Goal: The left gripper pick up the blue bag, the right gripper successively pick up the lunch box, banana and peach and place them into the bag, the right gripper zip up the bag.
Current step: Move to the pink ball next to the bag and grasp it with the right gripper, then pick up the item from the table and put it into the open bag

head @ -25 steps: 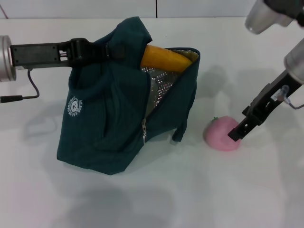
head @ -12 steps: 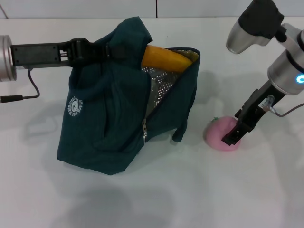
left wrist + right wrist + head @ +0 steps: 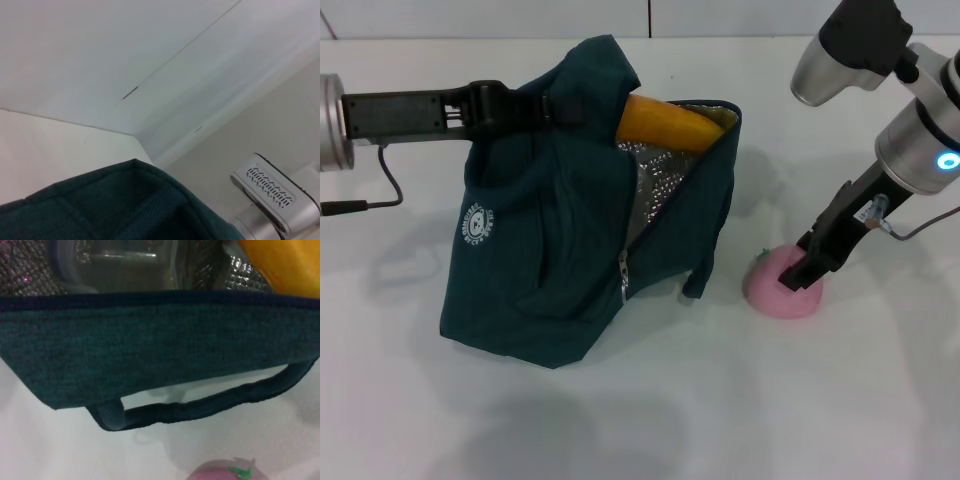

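Head view: the step in hand looks like the peach pickup, since the banana [image 3: 672, 123] already pokes out of the bag [image 3: 570, 250]. The peach [image 3: 782, 283] lies on the table [image 3: 720, 400] just right of the bag. The right gripper [image 3: 801, 276] is pressed onto its top; whether its fingers are apart or clamped I cannot tell. The left gripper [image 3: 555, 105] grips the bag's upper edge, jaws closed on the fabric. Next, probably: squeeze, lift, carry left to the bag's mouth.

Left wrist view: bag [image 3: 125, 205] fabric shows at the bottom, with white surfaces and a grey arm part beyond.

Right wrist view: the lunch box [image 3: 120, 265] sits inside the bag beside the banana [image 3: 285, 262]; the peach [image 3: 225, 473] lies outside.
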Controlling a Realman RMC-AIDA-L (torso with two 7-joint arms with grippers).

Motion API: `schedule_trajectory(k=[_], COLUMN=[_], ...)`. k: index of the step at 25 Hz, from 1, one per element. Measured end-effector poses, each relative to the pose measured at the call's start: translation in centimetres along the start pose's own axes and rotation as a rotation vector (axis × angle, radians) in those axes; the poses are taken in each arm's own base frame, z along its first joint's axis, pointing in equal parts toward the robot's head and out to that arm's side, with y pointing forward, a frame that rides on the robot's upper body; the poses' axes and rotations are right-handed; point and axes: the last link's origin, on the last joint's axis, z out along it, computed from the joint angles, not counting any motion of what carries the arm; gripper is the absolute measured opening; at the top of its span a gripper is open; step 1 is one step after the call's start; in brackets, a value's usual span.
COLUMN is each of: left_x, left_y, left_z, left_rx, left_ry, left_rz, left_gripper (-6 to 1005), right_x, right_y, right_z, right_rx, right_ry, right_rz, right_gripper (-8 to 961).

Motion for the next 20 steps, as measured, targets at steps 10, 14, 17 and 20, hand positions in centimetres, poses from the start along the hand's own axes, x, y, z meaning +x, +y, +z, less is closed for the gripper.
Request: schedule_trajectory(k=[10,14,17,20], left_x=[0.05,0.02,0.02,0.01], left_y=[-0.01,-0.01,0.0,0.0], left_z=[-0.07,-0.04,-0.03,-0.02], left_rx=[0.002,0.001,0.001,0.0], left_ry=[0.0,0.0,0.0,0.0], left_rz=[0.0,-0.001,-0.001,-0.001], left_gripper=[35,35,35,35], right_x=[-0.02,0.04,0.09,0.21], right_y=[0.14,0.22,0.25,0.09], right_z=[-0.03,-0.03,-0.08,-0.32], right_rx=[-0.01,-0.015,-0.016,-0.019], right_ry=[0.008,0.013,0.012,0.0], right_rz=[-0.019,-0.021,-0.024,-0.015], right_gripper=[287,99,86,72])
